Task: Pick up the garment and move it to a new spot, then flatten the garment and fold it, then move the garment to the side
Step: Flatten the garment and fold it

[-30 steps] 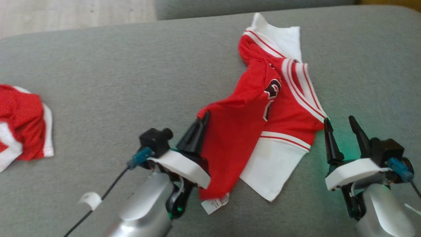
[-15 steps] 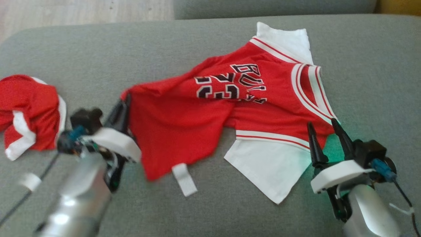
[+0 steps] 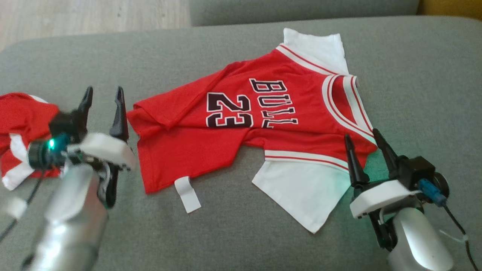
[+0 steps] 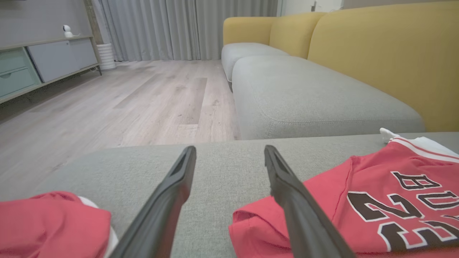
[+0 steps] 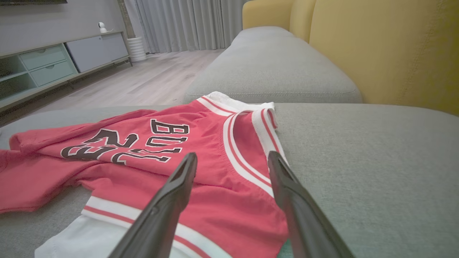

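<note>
The garment (image 3: 241, 124) is a red jersey with white sleeves and black "23" lettering, spread mostly flat on the grey sofa cushion (image 3: 188, 241); its hem corner at the left is still folded over. My left gripper (image 3: 103, 94) stands open just left of that hem, holding nothing; in its wrist view (image 4: 229, 152) the garment (image 4: 358, 200) lies to the right of its fingers. Open too, my right gripper (image 3: 359, 135) hovers at the garment's near right edge by the neckline (image 5: 247, 150), with red cloth under its fingers (image 5: 179, 186).
A second red and white garment (image 3: 19, 128) lies bunched at the cushion's far left, also seen in the left wrist view (image 4: 50, 222). A white tag (image 3: 187, 194) sticks out from the hem. Wooden floor (image 4: 125, 100) lies beyond the cushion; a yellow backrest (image 5: 387, 46) rises at the right.
My left gripper dragged the hem leftwards, spreading the folded jersey so the lettering shows, then opened and let go. The right gripper stayed open near the neckline. The camera shifted slightly.
</note>
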Robot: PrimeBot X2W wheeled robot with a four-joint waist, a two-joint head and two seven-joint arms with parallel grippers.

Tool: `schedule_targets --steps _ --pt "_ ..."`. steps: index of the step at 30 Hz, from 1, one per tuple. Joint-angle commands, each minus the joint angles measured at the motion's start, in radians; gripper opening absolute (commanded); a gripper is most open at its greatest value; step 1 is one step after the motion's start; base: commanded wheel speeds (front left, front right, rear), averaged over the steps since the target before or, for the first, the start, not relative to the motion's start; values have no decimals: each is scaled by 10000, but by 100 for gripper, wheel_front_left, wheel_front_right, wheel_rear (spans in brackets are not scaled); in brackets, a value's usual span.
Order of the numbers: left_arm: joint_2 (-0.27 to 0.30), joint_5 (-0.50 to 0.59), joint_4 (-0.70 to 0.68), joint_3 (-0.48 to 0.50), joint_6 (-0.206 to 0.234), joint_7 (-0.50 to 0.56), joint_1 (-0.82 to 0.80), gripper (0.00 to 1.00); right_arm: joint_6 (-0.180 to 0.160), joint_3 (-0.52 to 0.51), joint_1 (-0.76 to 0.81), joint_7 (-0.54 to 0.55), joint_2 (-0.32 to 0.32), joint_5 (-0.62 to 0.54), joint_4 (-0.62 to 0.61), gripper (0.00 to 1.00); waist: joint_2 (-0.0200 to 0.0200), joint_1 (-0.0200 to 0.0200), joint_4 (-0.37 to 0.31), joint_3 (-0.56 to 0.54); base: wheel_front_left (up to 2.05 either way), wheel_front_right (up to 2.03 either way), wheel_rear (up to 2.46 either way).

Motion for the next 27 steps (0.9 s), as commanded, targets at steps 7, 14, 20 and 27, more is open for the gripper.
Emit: schedule_targets --steps 7,14,20,27 --pt "-287 1308 -2629 1800 399 -66 2624 100 -7 -208 382 -65 204 -434 -545 100 0 0 274 -749 0 0 0" --pt "-1153 2384 -4047 2924 101 -66 4849 100 -7 -255 770 -65 229 -332 -499 100 0 0 310 -1309 0 0 0" --pt "-1533 2922 -4535 3349 -212 -66 5566 100 -7 -264 870 -65 231 -285 -383 100 0 0 293 -1385 0 0 0" --pt "-1767 3274 -4616 3756 -517 -66 5764 100 -7 -284 879 -65 232 -252 -240 100 0 0 272 -1445 0 0 0"
